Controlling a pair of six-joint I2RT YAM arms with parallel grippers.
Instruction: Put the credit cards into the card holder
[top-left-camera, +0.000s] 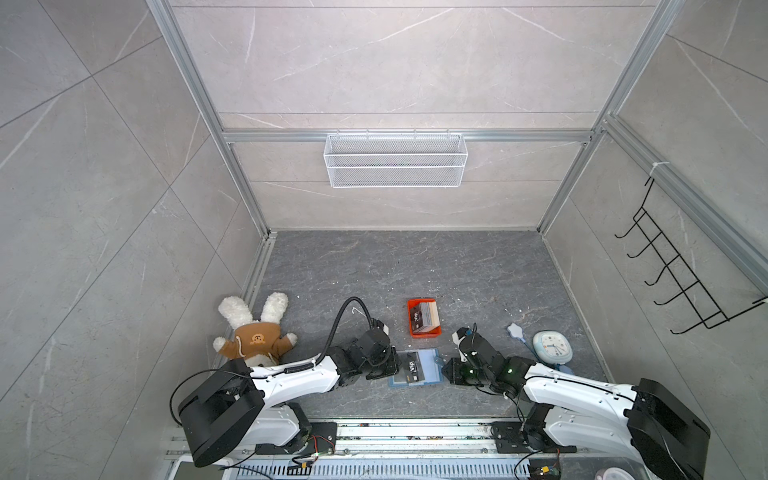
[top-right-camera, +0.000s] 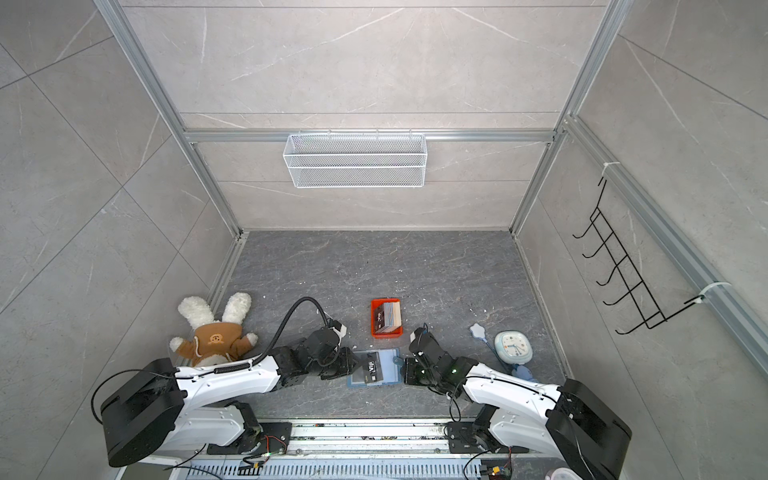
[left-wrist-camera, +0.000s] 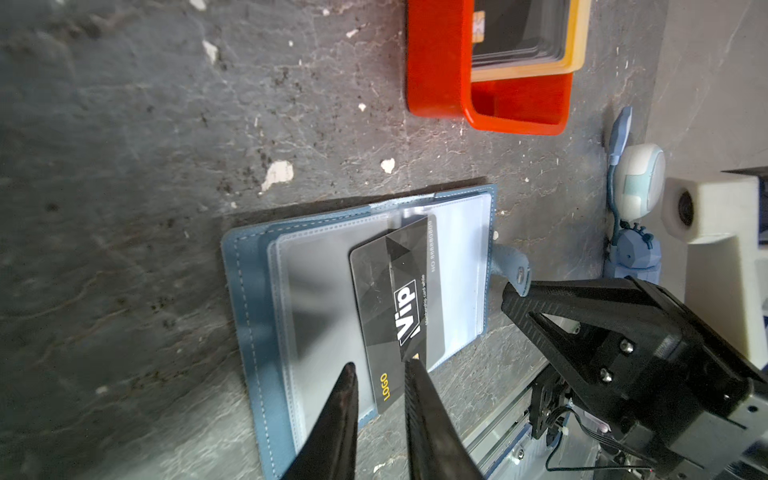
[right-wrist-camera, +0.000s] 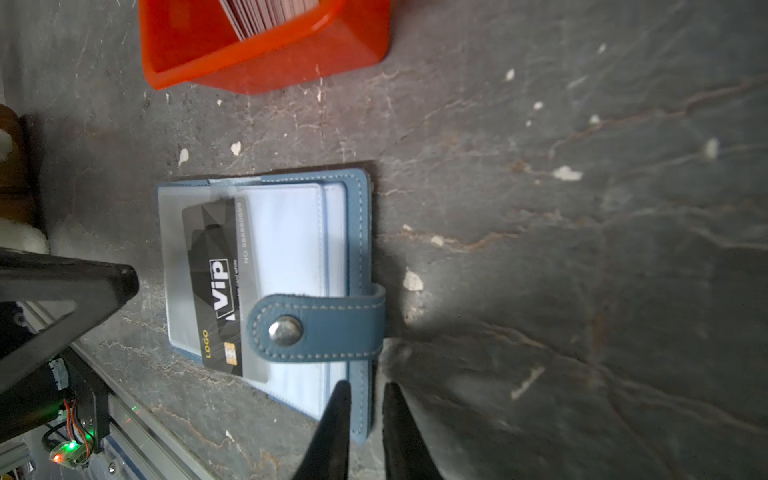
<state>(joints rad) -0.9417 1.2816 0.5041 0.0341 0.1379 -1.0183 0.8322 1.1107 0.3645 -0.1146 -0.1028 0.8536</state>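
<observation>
1. Location: the flat blue leather-like book-fold card holder (left-wrist-camera: 249, 291) lies open on the dark grey stone-patterned counter (left-wrist-camera: 124, 208). It sits between the two arms, near the small orange plastic tray (top-left-camera: 409, 320).
2. Stock: the stack of dark credit cards (top-left-camera: 424, 318) stands in that tray. One glossy black VIP card (left-wrist-camera: 386, 299) lies askew on the holder's clear pocket page. Its far end appears to be under the film, and its LOGO end projects past the pocket.
3. Left end effector (left-wrist-camera: 379, 370): jaws narrowly parted, with the card's projecting end seen between them. No grip is evident.
4. Right end effector (right-wrist-camera: 365, 384): jaws narrow, astride the outer cover edge beside the raised snap tab (right-wrist-camera: 316, 328). Whether they pinch the cover cannot be told.
5. Assessment: the step in hand is seating this card fully.
6. Recommendation: square the card to the pocket seams first. Then push on its end edge, low and along its long axis.
7. Recommendation: brace the cover with the right arm so the holder does not slide, and keep the tab clear.
8. Risk: a skewed push may jam a corner against the stitching or buckle the film.
</observation>
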